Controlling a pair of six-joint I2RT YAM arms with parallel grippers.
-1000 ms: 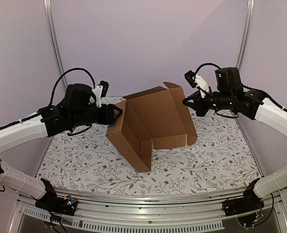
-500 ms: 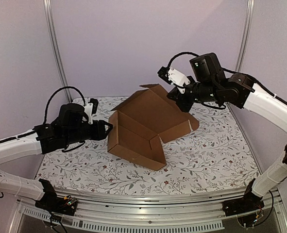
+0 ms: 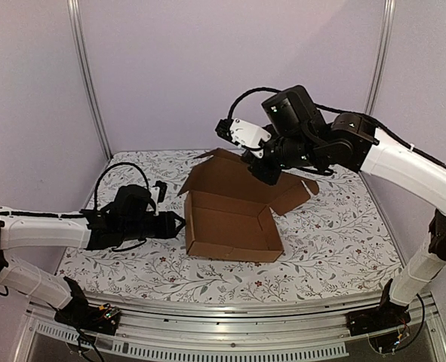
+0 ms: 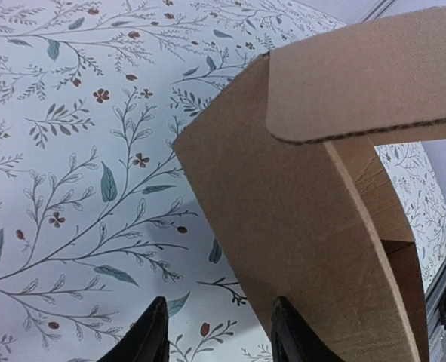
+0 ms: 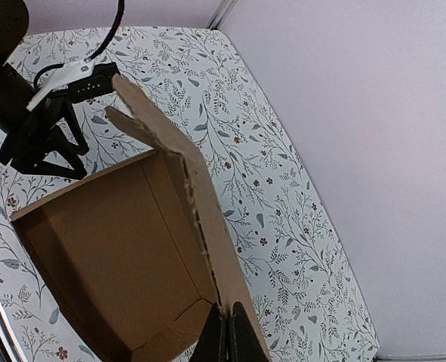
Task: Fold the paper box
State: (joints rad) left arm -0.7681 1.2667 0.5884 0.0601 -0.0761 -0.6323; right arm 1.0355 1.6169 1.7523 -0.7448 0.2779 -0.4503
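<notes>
The paper box point(image 3: 230, 226) is plain brown cardboard and lies as a shallow open tray on the floral table. Its lid panel point(image 3: 234, 177) rises behind the tray, with a side flap point(image 3: 294, 192) spread to the right. My right gripper point(image 3: 257, 164) is shut on the lid's edge, and in the right wrist view its fingertips point(image 5: 230, 337) pinch the cardboard edge above the tray's inside point(image 5: 109, 249). My left gripper point(image 3: 179, 221) lies low at the tray's left wall, open. In the left wrist view that gripper point(image 4: 219, 335) has bare table between its fingers, and the box wall point(image 4: 306, 226) stands by the right finger.
The floral table cover point(image 3: 336, 241) spreads all round the box. Lilac walls and metal posts point(image 3: 87, 75) close the back and sides. A metal rail point(image 3: 230, 313) with the arm bases runs along the near edge.
The box has gone from standing tilted to lying flat as a tray. The right arm swung left and forward with the lid. The left arm dropped low.
</notes>
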